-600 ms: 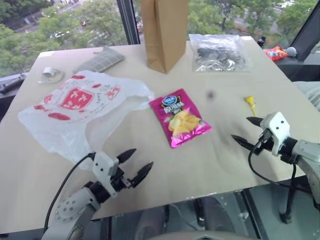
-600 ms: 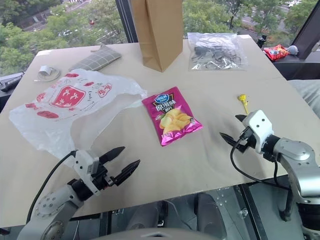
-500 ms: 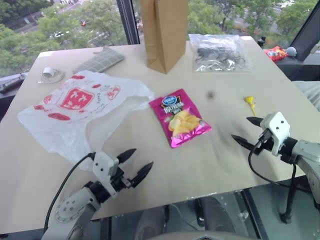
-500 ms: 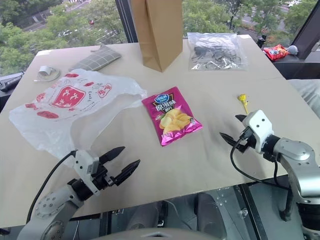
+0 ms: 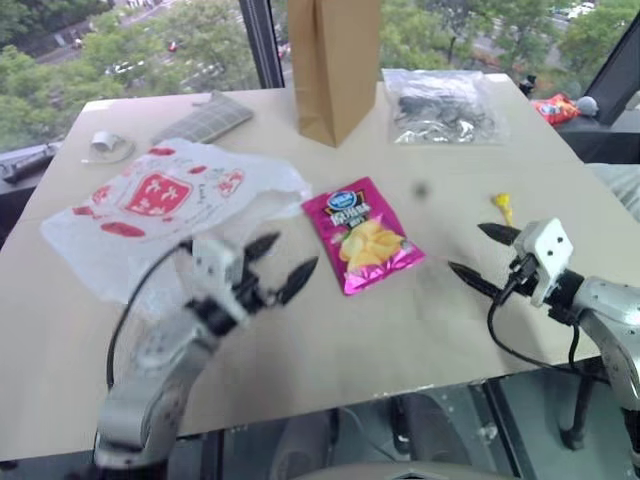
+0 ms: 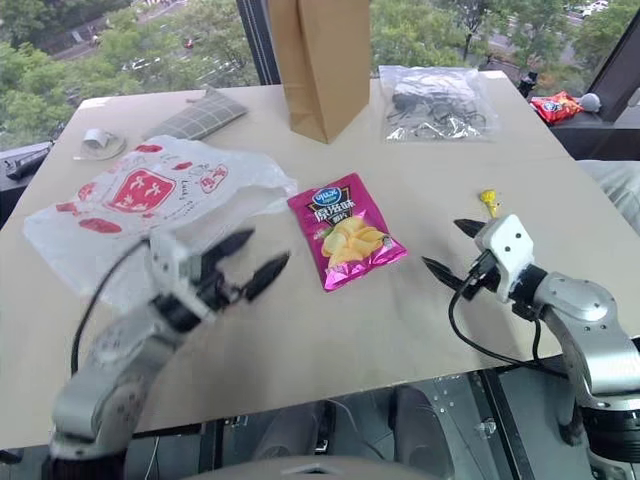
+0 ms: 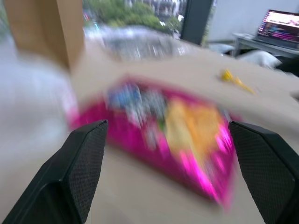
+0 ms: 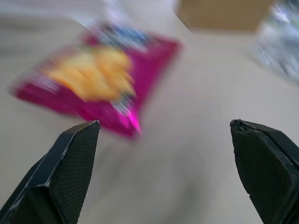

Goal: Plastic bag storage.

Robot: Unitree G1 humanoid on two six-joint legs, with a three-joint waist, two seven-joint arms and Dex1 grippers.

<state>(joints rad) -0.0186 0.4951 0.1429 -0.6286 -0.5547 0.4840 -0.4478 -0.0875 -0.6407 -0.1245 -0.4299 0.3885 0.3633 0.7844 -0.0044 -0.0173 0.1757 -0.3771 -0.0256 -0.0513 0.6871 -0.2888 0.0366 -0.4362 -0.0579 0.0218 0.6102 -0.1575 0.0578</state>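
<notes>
**Both hands spread wide above the desk, plastic bag lying flat by the left hand**

The left hand (image 5: 280, 262) hovers over the desk (image 5: 330, 330) with its two black fingers spread wide and nothing between them. The plastic bag (image 5: 165, 205) lies spread out on the desk just beyond and to the outer side of this hand, its red emblem facing up; the nearer edge of the bag sits under or right beside the hand's body, and whether they touch cannot be told. Ahead of the left fingers, toward the middle of the desk, lies a pink snack packet (image 5: 363, 236), which the left wrist view shows between the two fingertips' lines of sight.

The right hand (image 5: 478, 255) is also spread wide and empty, its fingers pointing inward toward the snack packet, well apart from it. Just beyond this hand lies a small yellow object (image 5: 501, 207).

Far past both hands, a tall brown paper bag (image 5: 333, 62) stands upright, with a clear pouch of dark cables (image 5: 442, 104) beside it. Beyond the plastic bag lie a grey checked cloth (image 5: 203, 118) and a roll of tape (image 5: 104, 145).
</notes>
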